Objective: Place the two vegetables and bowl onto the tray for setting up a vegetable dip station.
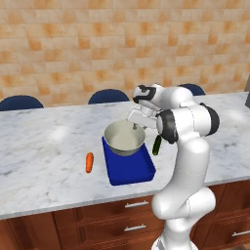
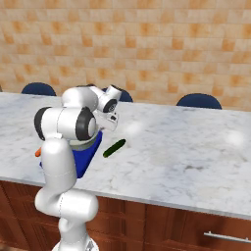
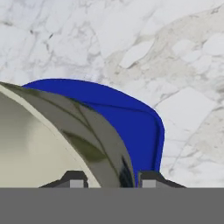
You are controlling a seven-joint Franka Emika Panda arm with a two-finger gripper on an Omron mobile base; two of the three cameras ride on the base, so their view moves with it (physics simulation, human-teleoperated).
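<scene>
Tray (image 1: 132, 173): deep blue and flat, on the marble bench (image 1: 44, 146). Its long axis runs from the near edge of the bench toward the far wall, angled slightly to the right at the near end. A bare stretch of blue shows at its near end.
Bowl (image 1: 124, 138): pale grey-beige, upright, sitting on the far half of the tray, its mouth facing up. It spans about the tray's width.
Carrot (image 1: 89, 162): small, orange, lying flat on the bench just left of the tray, apart from it. Its long axis runs near to far, roughly in line with the tray's.
Cucumber (image 1: 157, 145): dark green short stick, lying on the bench just right of the tray, near its far right corner. It slants, far end tipped to the right.
Arm: rises from the near side, elbow bent high, wrist reaching over the bowl's far right rim.
Pincer (image 3: 111, 180): the two tips straddle the bowl's rim, one inside and one outside, the wall between them; I cannot tell whether they press on it.
Open room: wide bare marble to the left of the carrot and to the right of the cucumber.
Background: blue chair backs (image 1: 108, 95) beyond the far edge, tiled wall behind.
</scene>
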